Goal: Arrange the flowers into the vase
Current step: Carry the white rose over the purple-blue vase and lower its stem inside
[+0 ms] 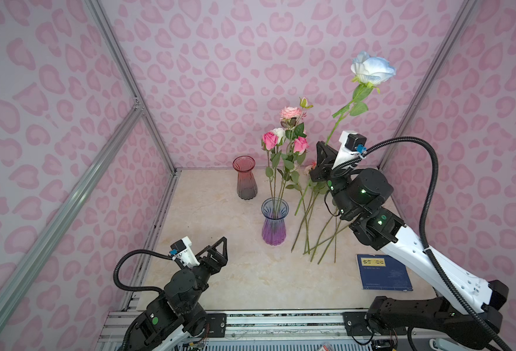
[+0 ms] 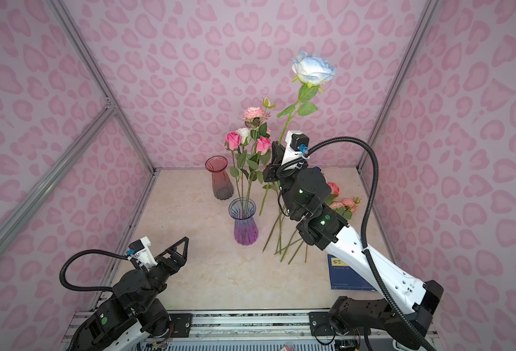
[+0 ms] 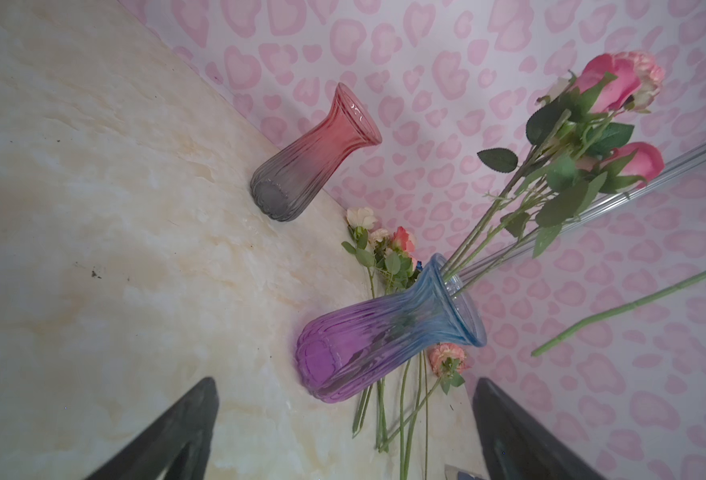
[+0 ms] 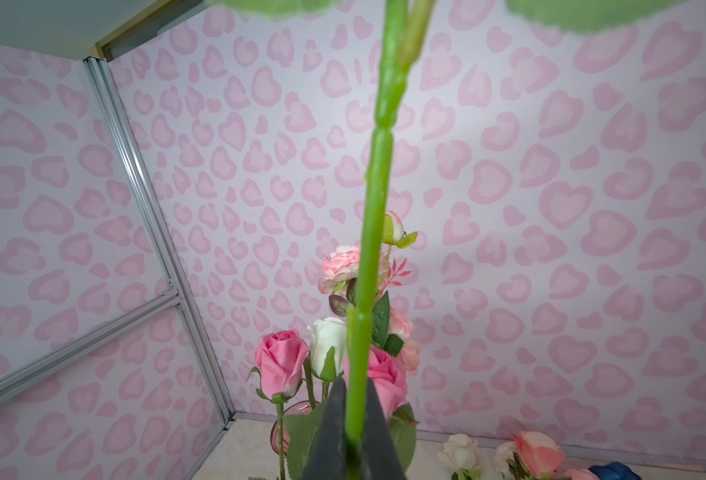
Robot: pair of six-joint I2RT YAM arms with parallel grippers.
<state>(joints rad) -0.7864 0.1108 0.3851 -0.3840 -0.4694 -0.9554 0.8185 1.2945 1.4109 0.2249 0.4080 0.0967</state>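
Left hand [image 1: 223, 247] gapes; right hand [image 1: 323, 148] clamps raised rose [image 1: 372, 70].

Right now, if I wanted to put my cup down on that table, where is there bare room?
Bare table lies left of the red vase and purple vase, and in front, between the open left gripper and the blue book. Right of the purple vase is crowded: loose flowers lie there under the right arm.

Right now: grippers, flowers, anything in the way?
Left gripper open, empty. Right gripper shut on white-blue rose, held high. Purple vase holds pink roses; loose stems beside. Their heads crowd the approach.
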